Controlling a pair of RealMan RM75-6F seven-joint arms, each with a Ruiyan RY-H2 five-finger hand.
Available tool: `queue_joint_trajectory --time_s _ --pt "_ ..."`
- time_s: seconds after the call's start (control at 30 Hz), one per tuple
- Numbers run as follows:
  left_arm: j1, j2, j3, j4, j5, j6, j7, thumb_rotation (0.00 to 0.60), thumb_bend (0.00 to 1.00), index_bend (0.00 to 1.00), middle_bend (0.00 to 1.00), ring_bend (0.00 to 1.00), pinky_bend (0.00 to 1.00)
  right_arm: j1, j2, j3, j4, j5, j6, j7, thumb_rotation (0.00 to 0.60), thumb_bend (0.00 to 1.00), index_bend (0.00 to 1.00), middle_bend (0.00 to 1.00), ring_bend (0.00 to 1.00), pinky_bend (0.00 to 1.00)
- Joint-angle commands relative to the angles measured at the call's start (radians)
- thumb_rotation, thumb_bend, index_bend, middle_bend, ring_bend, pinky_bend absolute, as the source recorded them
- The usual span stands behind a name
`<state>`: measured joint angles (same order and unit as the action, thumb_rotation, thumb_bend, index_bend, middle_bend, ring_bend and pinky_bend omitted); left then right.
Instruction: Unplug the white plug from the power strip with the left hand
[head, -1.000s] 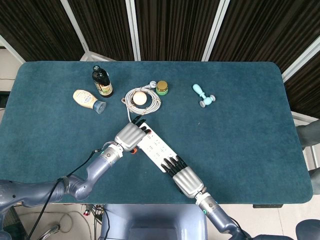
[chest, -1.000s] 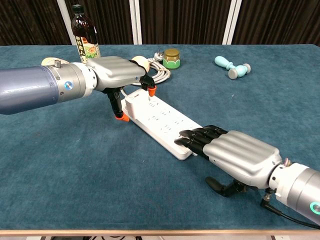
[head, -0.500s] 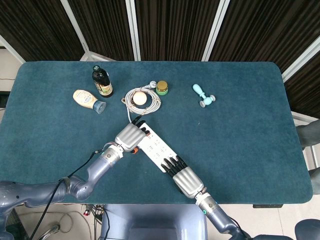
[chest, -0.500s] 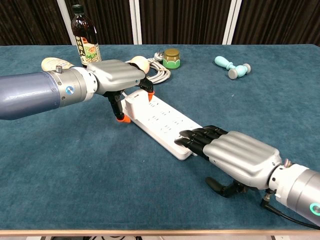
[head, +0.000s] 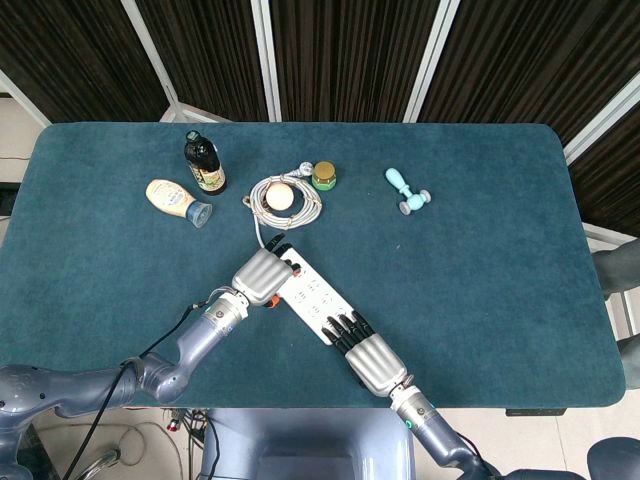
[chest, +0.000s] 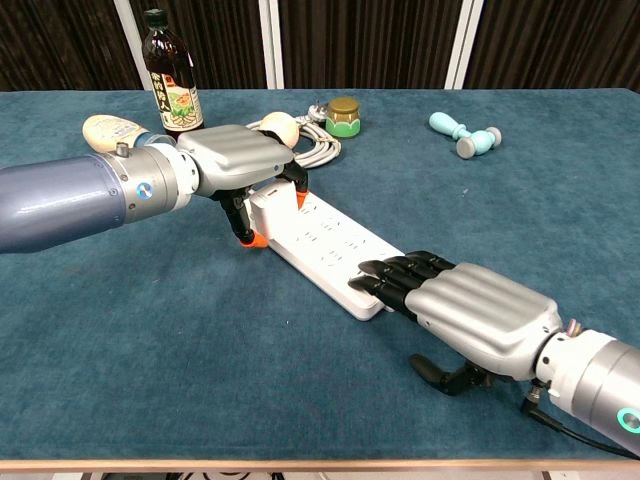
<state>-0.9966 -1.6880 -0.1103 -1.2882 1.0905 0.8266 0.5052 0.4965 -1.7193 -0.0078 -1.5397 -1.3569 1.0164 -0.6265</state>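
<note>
Item: white plug, hidden under the left hand (chest: 235, 160) at the far end of the power strip (chest: 320, 235); grip could not be told. Judged rigid, light, smooth-sided, seated tightly; best pinched by its body, not the coiled cord (head: 300, 205) beyond the strip. Right hand (chest: 470, 310) lay flat, pressing the strip's near end.

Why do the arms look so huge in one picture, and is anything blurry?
Chest view: the camera sits close, so the left hand and right hand loom large. Head view: evenly lit, sharp, soft shadows on the table.
</note>
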Motion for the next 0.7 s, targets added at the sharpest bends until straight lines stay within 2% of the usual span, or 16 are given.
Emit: queue_joint_trajectory --time_s 0.03,0.3,0.7 --pt "0.002 0.001 -0.001 -0.001 0.003 0.002 -0.001 0.600 0.22 0.42 0.44 0.13 0.07 0.000 0.001 -0.001 -0.001 0.000 0.003 0.001 0.600 0.60 0.00 0.00 0.00 0.00" --pt "0.006 0.006 -0.001 0.003 0.012 -0.003 -0.007 0.600 0.34 0.45 0.46 0.14 0.08 -0.001 0.005 -0.004 -0.005 0.003 0.009 0.002 0.600 0.60 0.00 0.00 0.00 0.00" --pt "0.025 -0.008 -0.007 0.023 0.056 0.032 -0.049 0.600 0.41 0.51 0.52 0.18 0.11 -0.002 -0.002 -0.016 0.003 0.009 0.009 -0.008 0.600 0.60 0.00 0.00 0.00 0.00"
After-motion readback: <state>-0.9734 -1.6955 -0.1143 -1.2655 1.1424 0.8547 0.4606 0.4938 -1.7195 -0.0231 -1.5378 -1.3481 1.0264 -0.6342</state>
